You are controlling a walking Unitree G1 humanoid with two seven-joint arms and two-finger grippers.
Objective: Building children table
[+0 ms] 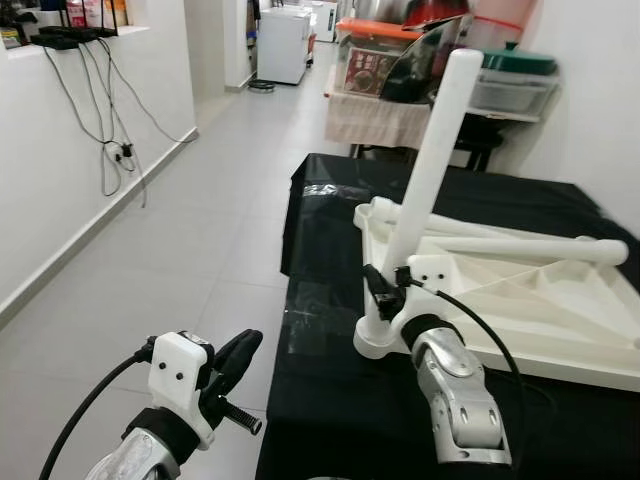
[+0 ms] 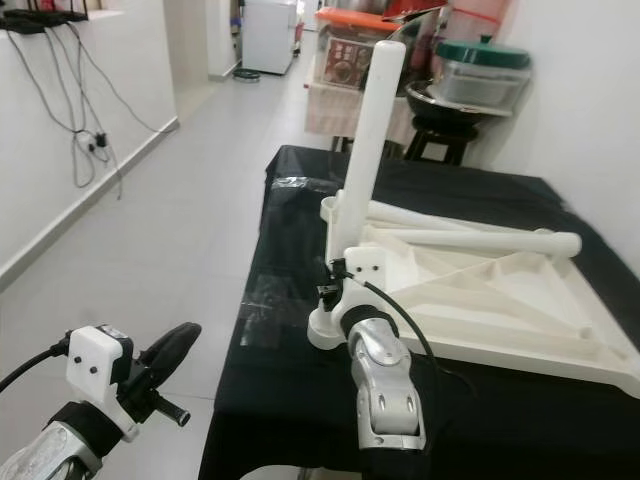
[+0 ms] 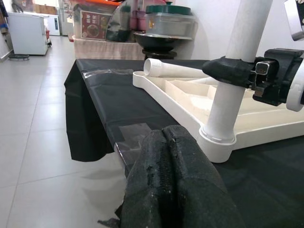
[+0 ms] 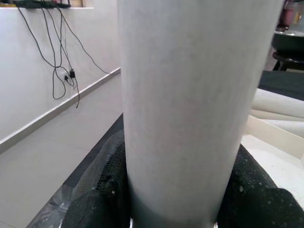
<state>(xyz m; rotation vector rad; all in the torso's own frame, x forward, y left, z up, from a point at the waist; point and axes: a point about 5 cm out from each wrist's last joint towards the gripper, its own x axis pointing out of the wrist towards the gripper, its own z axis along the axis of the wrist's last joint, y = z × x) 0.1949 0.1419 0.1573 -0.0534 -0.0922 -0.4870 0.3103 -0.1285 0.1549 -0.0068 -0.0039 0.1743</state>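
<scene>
Silver jointed arms, white screw-dotted wrist housings, black cables, textured black jaws with worn padding.

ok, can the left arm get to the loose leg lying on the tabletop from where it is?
Probably not without moving. The left gripper hangs shut off the black table's left edge, and the loose leg lies across the upturned tabletop, beyond the upright leg and the right gripper clamping it.

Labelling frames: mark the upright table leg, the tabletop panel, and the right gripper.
upright table leg (image 1: pixel 432 160), left eye view, mid shaft.
tabletop panel (image 1: pixel 560 345), left eye view, near rim.
right gripper (image 3: pixel 223 71), left wrist view, between fingers around the leg.
</scene>
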